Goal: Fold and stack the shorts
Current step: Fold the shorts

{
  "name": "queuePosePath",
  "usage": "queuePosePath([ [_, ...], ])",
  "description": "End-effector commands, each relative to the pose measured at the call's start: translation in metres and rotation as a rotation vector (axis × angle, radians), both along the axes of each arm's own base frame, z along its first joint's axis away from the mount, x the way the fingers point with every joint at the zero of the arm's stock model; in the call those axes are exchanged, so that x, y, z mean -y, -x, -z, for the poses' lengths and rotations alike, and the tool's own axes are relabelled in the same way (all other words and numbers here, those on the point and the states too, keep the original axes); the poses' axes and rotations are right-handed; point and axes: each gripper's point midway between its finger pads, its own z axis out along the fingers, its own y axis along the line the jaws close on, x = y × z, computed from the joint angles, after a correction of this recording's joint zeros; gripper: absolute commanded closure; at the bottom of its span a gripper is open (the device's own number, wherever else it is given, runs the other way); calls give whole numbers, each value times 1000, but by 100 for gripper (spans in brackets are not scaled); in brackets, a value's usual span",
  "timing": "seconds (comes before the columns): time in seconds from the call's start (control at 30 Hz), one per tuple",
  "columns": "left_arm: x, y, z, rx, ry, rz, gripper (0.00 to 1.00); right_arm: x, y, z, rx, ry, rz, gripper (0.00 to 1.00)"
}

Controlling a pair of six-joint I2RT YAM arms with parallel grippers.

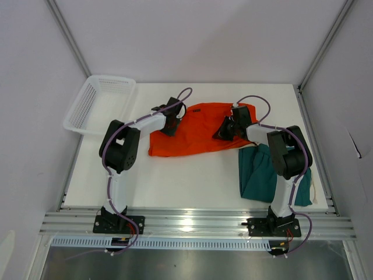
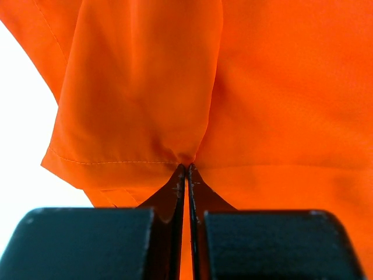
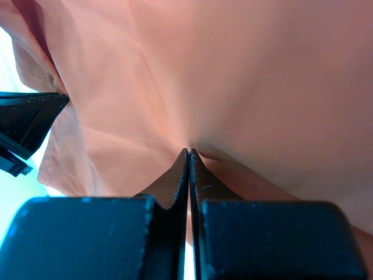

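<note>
Two claws, left gripper (image 2: 186,168) and right gripper (image 3: 188,150), pinch orange shorts (image 1: 192,137), long axis left-right at far middle of table (image 1: 192,181). Teal shorts (image 1: 259,175) run near-to-far by right edge. White walls (image 1: 186,41), basket (image 1: 99,102) far-left corner.

A white mesh plastic basket (image 1: 83,108) stands at the far left corner of the white table (image 1: 192,175), its long sides running near to far and its left side reaching the table's left edge. Plain white wall panels (image 1: 192,35) close the space at the far side and on both sides. Two slanted aluminium posts (image 1: 69,36) rise from the far corners. A grooved aluminium rail (image 1: 195,223) runs along the table's near edge, with a slotted white strip (image 1: 186,241) just nearer.
</note>
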Motion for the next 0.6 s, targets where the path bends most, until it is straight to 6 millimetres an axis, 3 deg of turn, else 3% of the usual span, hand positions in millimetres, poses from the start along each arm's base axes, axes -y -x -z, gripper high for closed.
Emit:
queuePosePath([
  [0.0,5,-12,-20,36,44,-20,97,1,-6,-3,13,0,9,100],
  [0.4,-1,-43,-64,181,16,-88,100,2,-5,-5,15,-3,10,100],
  [0.53,-6,-62,-84,222,-2,-108,100,0,-5,-5,17,-4,4,100],
  [0.57,-3,-74,-97,254,11,-111,100,0,-5,-6,18,-3,3,100],
])
